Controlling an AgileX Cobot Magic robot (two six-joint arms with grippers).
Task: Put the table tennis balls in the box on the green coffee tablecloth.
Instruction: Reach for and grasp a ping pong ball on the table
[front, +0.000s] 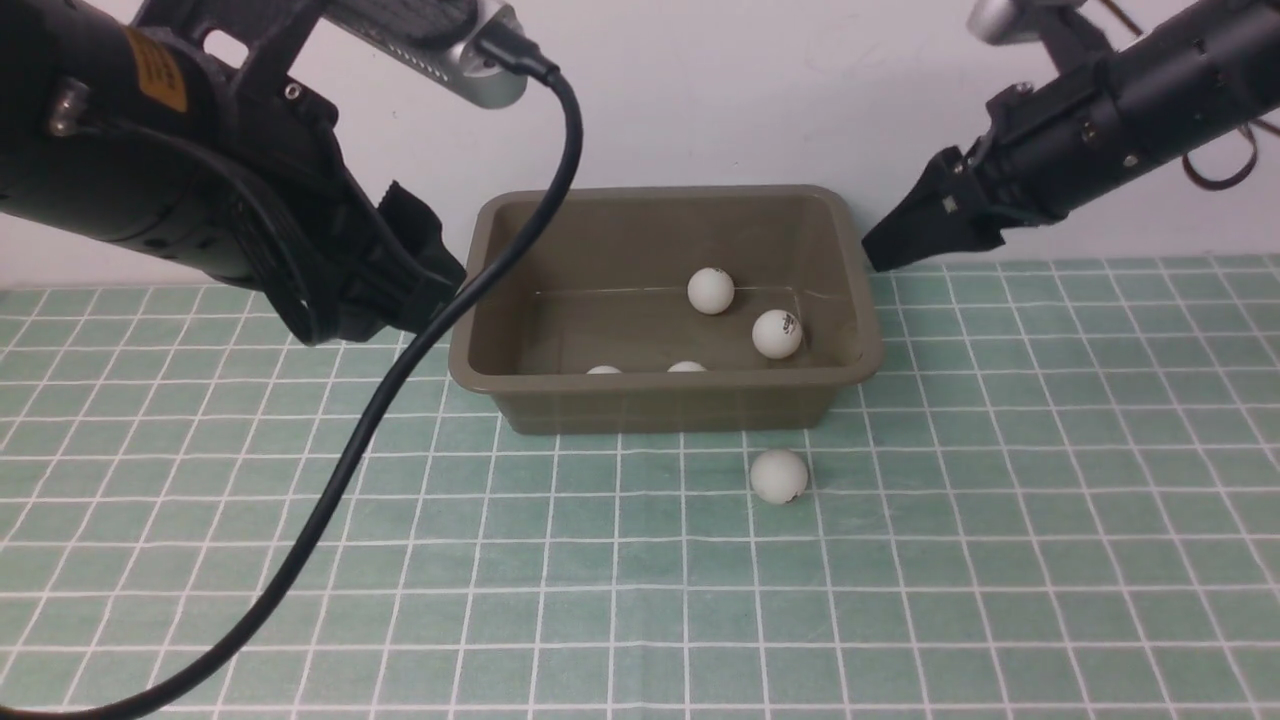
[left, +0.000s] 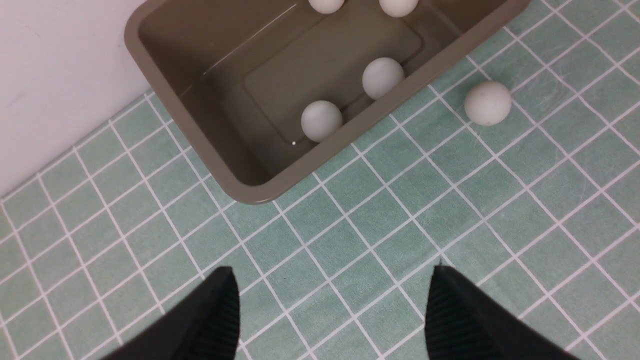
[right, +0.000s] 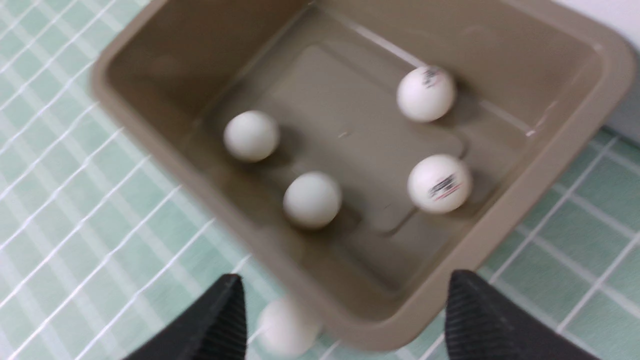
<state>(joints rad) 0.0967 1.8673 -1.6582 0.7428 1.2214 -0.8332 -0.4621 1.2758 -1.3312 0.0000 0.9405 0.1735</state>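
Pincers first: right pincer (right: 345, 280) is seen with fingers apart and nothing clamped. It is held high by the box's far right corner, looking down into it. The left pincer (left: 333, 272) is likewise apart and empty. It is parked off the box's left end above the cloth, judged placed clear so the right arm gets room.

Four table tennis balls (front: 711, 290) are counted inside the box (front: 650, 408). Two lie toward its right end, and printed marks are seen on them. Two lie against the near wall, half hidden by the rim in the front view. All rest on the box floor, none stacked, none touching. A fifth ball (front: 779, 475) lies outside on the green coffee tablecloth (front: 1000, 560). It is just beside the box's near wall toward its right corner, apart from it as far as can be told.

The box is set at the cloth's far edge, about midway along it, with its long side to the wall (front: 700, 100); no lid. The task is judged one ball short. The fifth ball is judged the next target, as it is nearer the right pincer. A roll on the flat cloth is a risk if it is nudged. A black cable (front: 400, 400) from the left arm hangs in front of the box's left end in the front view. The right wrist view is blurred.
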